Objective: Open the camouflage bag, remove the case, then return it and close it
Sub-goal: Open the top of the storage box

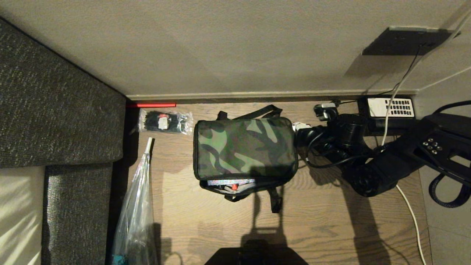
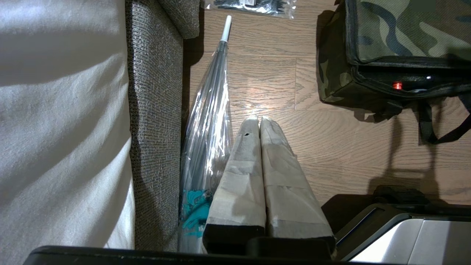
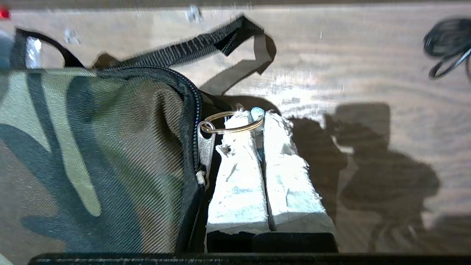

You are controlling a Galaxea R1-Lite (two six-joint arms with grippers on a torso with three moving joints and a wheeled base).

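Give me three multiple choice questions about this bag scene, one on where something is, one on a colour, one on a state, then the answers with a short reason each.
1. Where is the right gripper?
A. At the zipper ring on the bag
B. On the phone
C. Over the umbrella

2. What colour is the spot showing in the bag's front gap?
A. Blue
B. Red
C. Yellow

3. How is the left gripper?
A. Open wide
B. Holding a strap
C. Shut, empty

Answers: 1 A, its tips pass through the ring at the bag's side. 2 B, a red spot sits in the gap. 3 C, its taped fingers meet above bare floor.
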